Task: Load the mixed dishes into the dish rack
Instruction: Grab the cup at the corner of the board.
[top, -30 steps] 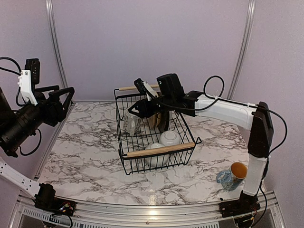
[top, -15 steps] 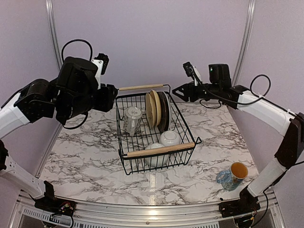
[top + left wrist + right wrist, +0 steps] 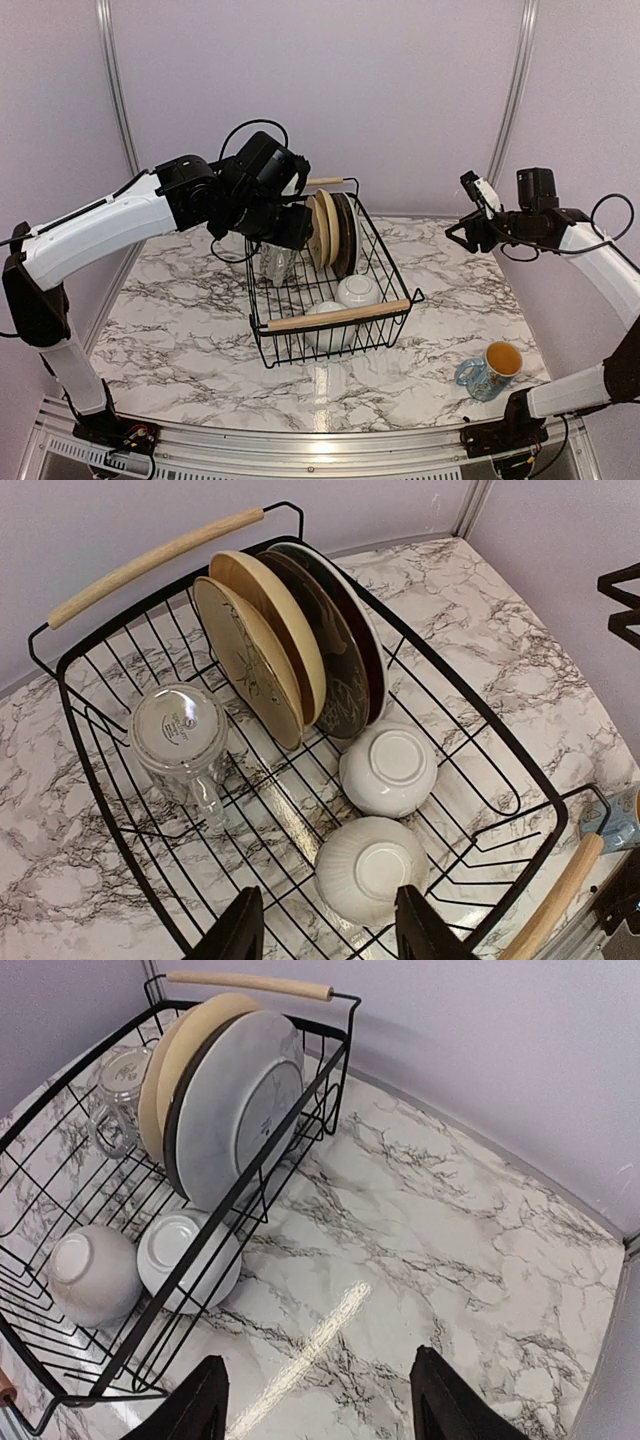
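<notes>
The left gripper (image 3: 330, 935) hangs part open and empty above the rack (image 3: 150, 565), with bowls (image 3: 388, 770) just below its fingers and plates (image 3: 250, 650) standing beyond. The right gripper (image 3: 325, 1400), open and empty, hangs beside the rack, one mug (image 3: 490, 368) well below it.

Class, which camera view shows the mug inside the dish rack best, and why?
The left wrist view: the mug sits upside down in the dish rack, its base and handle plainly visible. The top external view shows it small and distant. The right wrist view shows it partly hidden behind the plates.
</notes>
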Robot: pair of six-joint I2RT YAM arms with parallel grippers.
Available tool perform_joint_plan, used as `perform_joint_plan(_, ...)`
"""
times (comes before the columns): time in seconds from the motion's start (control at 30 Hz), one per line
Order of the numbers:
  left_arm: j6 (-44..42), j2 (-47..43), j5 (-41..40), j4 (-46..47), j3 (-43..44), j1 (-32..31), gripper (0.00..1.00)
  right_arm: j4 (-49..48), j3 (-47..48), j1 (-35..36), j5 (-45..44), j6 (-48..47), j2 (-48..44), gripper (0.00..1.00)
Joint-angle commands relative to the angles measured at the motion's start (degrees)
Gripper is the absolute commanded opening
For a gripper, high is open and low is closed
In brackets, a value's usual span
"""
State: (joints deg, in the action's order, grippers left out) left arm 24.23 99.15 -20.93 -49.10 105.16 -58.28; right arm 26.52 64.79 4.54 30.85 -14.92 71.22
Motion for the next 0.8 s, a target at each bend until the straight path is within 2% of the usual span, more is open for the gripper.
perform_joint_plan(0.0,-2.2,1.4,6.9,3.0,2.5,0.2,0.47,22.2,-0.3,-1.4,-2.7,-26.4,-3.3,0.60)
perform_joint_plan(0.13,-3.4,2.2,10.0,5.0,3.8,0.0,0.47,33.0,-3.6,-3.5,-4.1,-40.9,-7.7,0.60)
perform_joint_plan(0.4,-4.2,2.0,11.5,6.6,3.2,-0.8,0.49,48.3,-5.3,-3.6,-11.2,-54.8,-10.1,0.59)
perform_joint_plan(0.53,-4.1,0.4,11.8,8.2,0.5,-1.3,0.49,52.0,-6.6,-3.6,-16.1,-58.4,-10.3,0.59)
perform_joint_plan(0.77,-3.7,-3.6,11.5,11.6,-5.9,-1.4,0.50,52.1,-7.8,-3.6,-21.7,-60.9,-10.7,0.59)
